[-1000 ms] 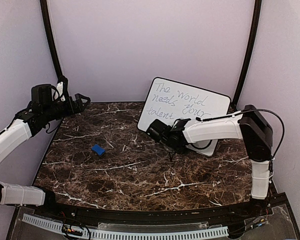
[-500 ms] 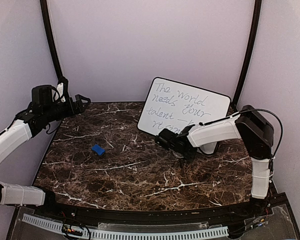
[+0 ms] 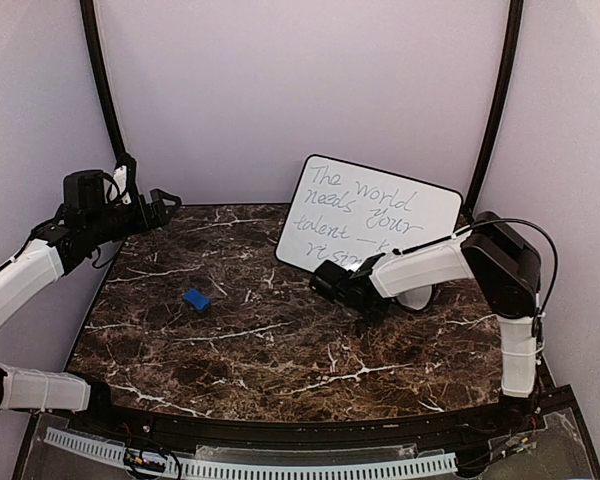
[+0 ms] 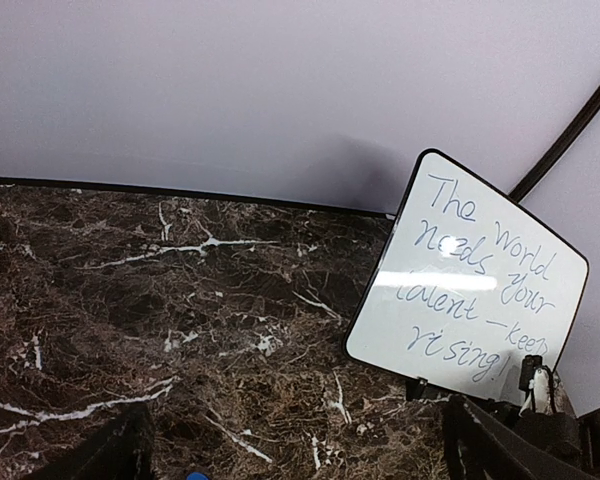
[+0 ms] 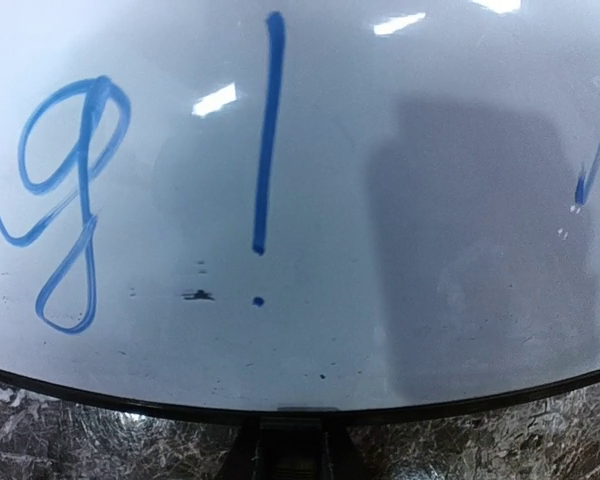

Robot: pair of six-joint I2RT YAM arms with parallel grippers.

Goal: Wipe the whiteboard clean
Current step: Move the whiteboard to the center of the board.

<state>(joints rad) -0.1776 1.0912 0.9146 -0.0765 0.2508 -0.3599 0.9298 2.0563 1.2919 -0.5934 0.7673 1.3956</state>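
Whiteboard (image 3: 380, 205) edge sits just ahead of right pincer (image 3: 353, 300), jaws nearly together, grip unclear. Left pincer (image 3: 163, 205) spread wide, empty.

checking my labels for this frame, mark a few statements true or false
1. The whiteboard has blue writing on it. True.
2. The eraser is held in the left gripper. False: it lies on the table, apart from that gripper, which is open and empty.
3. The whiteboard lies flat on the table. False: it stands tilted at the back of the table.
4. The right gripper is at the whiteboard's lower edge. True.
5. The eraser is touching the whiteboard. False: it lies well to the left of it, with bare table between them.
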